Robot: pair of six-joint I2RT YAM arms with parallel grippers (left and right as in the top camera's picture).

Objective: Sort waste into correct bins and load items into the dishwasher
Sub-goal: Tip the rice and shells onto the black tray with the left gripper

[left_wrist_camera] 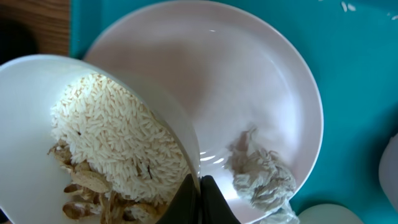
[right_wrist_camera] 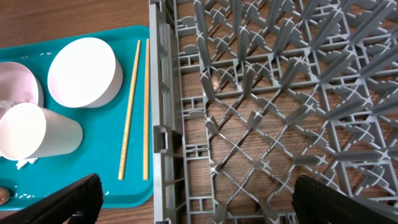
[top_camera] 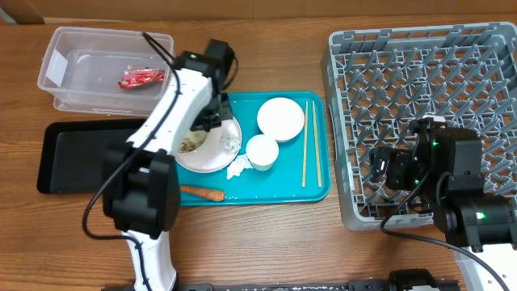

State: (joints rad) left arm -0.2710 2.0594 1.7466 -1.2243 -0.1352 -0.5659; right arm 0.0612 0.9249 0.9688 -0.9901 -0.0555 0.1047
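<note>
Overhead, left arm: stretched over the teal tray, wrist above the plate at that tray's left end.
Overhead, bins: black tray just beside the teal tray on its left, nearest the plate; clear tub farther back, red wrapper already inside.
Overhead, loose waste: carrot on the teal tray near its front edge; tissue at the plate's near rim.
Overhead, right arm: over the dish rack, well apart from both bins.
Left wrist, left fingers: clenched on the rim of a dish of rice, held tilted, brown scraps at its low side.
Left wrist, underneath: plate with the tissue wad off to the right of the fingers; dish touching the plate or lifted clear, impossible to tell.
Right wrist, right fingers: spread wide, nothing between them, rack pegs below.
Right wrist, dishes: bowl, cup and chopsticks on the teal tray, left of the rack wall; chopsticks' long axis parallel to that wall.
Deciding relation, as a judgement: scraps probably bound for the black tray, directly left of the gripped dish; left arm clearly the nearer one.
</note>
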